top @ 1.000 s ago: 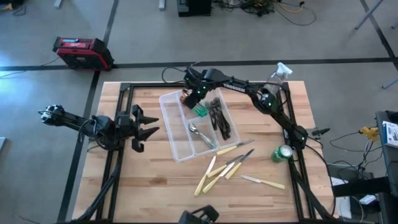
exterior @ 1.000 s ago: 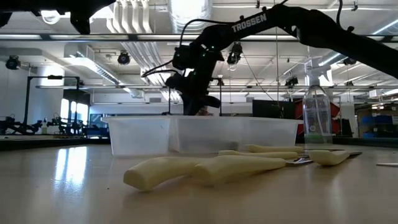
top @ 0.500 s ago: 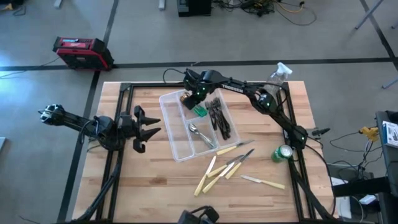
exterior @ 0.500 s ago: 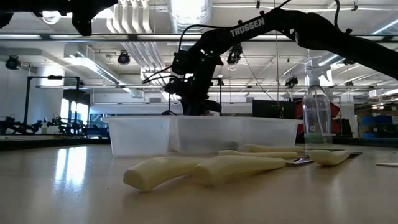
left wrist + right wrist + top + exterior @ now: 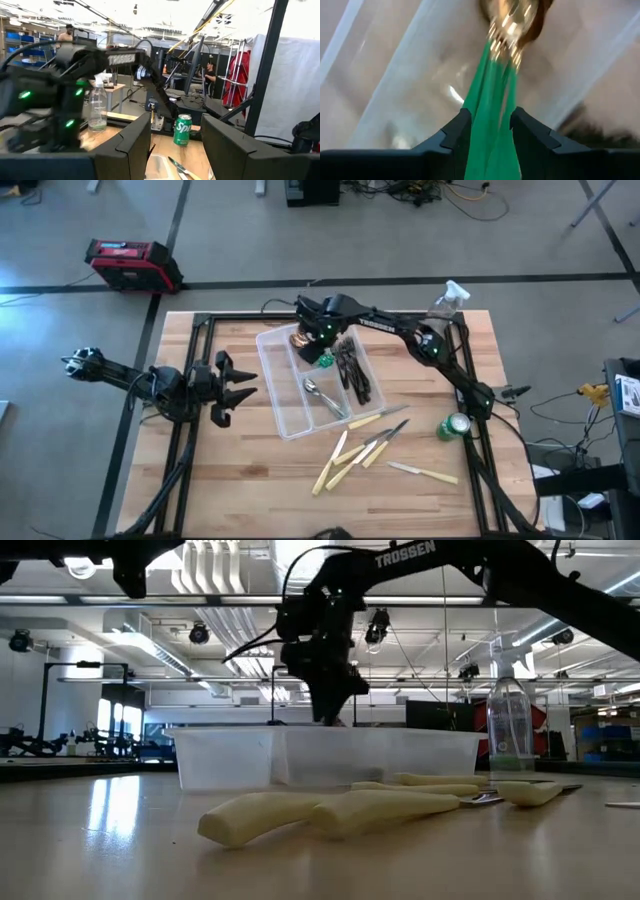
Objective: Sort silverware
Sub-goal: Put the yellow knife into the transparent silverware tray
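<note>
Right gripper (image 5: 322,348) over clear tray's (image 5: 280,415) far end, green-handled pieces (image 5: 490,115) between jaws.

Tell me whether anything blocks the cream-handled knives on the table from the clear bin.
Nothing visible does. The cream-handled knives lie on bare wood just beside the clear bin, with open table between. The right hand is over the bin's far end by the green-handled pieces; the left hand waits off to the side.

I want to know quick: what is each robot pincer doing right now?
Left pincer: open, empty, beside the tray.
Right pincer: over the tray, fingers parted around green-handled pieces; cannot tell if gripped.
</note>
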Controlling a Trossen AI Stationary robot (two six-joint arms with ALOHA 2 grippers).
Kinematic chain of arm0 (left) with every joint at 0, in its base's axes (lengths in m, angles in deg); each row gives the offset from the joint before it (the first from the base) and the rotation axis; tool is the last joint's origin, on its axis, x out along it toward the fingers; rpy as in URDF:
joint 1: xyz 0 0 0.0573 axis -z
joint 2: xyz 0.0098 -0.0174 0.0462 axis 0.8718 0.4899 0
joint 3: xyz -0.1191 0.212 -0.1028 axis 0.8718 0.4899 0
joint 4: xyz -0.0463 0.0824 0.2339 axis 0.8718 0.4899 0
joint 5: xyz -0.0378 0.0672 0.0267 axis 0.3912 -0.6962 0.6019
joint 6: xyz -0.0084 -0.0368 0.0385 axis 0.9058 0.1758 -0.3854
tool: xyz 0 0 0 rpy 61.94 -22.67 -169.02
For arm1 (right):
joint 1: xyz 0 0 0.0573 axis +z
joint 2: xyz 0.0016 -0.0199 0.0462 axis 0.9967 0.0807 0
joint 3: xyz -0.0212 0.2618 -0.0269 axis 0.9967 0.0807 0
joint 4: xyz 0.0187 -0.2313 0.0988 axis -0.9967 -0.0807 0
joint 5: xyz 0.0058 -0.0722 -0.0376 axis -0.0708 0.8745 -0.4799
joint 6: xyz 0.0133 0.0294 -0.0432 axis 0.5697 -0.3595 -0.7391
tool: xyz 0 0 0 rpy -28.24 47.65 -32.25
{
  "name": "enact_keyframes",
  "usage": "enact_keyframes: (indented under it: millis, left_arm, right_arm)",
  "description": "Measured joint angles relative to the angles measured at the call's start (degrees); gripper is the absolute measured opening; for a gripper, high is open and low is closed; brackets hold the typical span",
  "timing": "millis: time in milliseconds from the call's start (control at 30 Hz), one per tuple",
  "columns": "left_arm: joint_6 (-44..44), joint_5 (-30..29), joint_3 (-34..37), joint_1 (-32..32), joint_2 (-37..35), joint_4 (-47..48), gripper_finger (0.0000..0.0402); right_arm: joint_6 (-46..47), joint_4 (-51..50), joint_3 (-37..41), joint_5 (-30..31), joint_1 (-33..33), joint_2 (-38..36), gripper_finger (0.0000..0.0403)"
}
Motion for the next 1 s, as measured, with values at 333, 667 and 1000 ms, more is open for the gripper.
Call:
enact_keyframes:
  millis: [333,667,1000]
  left_arm:
    - [1.44,0.02,0.00,0.01,0.08,4.04,0.0158]
    - [1.38,7.29,0.00,0.14,1.92,9.60,0.0158]
    - [-2.92,5.71,0.00,0.10,0.30,10.18,0.0158]
  right_arm:
    - [-7.16,-17.78,0.57,6.33,10.01,-3.83,0.0087]
    - [-4.45,-17.98,0.63,6.40,25.77,-4.86,0.0078]
    - [14.30,-8.32,5.80,18.17,37.56,-4.89,0.0156]
